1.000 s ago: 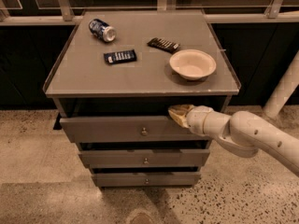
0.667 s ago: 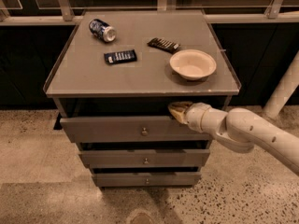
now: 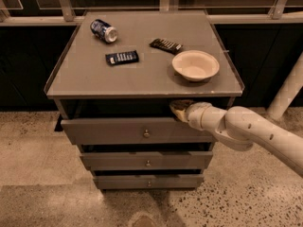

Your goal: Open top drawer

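Note:
The top drawer (image 3: 118, 131) is the widest grey front, with a small round metal knob (image 3: 146, 134) at its centre. It stands pulled out a little from under the cabinet top, with a dark gap above its upper edge. My gripper (image 3: 178, 109) reaches in from the right, at the drawer's upper right edge, just under the tabletop. The white arm (image 3: 251, 131) runs off to the right.
On the grey cabinet top (image 3: 85, 79) lie a blue can (image 3: 103, 30) on its side, two dark snack bars (image 3: 122, 57) (image 3: 166, 45) and a cream bowl (image 3: 195, 65). Two narrower drawers (image 3: 147, 161) (image 3: 147, 180) sit below. A white post (image 3: 286, 91) stands right.
The gripper has shifted slightly left along the drawer's upper edge. The drawer looks about the same.

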Motion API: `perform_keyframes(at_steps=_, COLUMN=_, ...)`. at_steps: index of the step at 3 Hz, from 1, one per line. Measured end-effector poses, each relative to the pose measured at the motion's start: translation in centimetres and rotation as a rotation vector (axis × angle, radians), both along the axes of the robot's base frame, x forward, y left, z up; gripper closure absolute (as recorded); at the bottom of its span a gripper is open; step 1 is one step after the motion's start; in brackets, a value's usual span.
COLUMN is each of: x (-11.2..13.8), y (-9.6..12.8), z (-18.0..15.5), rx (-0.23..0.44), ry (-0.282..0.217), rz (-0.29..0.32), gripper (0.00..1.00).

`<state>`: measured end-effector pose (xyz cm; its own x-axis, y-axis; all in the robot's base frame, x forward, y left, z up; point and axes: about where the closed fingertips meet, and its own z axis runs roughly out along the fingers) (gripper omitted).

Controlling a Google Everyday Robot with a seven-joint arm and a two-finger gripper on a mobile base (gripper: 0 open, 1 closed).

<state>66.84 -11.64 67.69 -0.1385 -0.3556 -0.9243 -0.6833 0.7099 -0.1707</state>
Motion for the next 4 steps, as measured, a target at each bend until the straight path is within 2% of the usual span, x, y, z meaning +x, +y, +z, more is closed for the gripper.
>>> perform_keyframes(at_steps=1, x=-0.1, y=0.0, z=0.1, rx=-0.002, ry=0.006, rz=0.004, gripper=1.0)
perform_keyframes(at_steps=2, x=-1.0, y=1.3, z=0.2, rx=-0.002, ry=0.039, rz=0.036, gripper=1.0)
perform_keyframes(at_steps=3, x=-3.1, y=3.3, z=-0.2, rx=-0.007, ry=0.117, rz=0.095, gripper=1.0)
perform_keyframes(at_steps=4, x=-3.0, y=3.3, z=0.0, rx=-0.007, ry=0.117, rz=0.095, gripper=1.0)
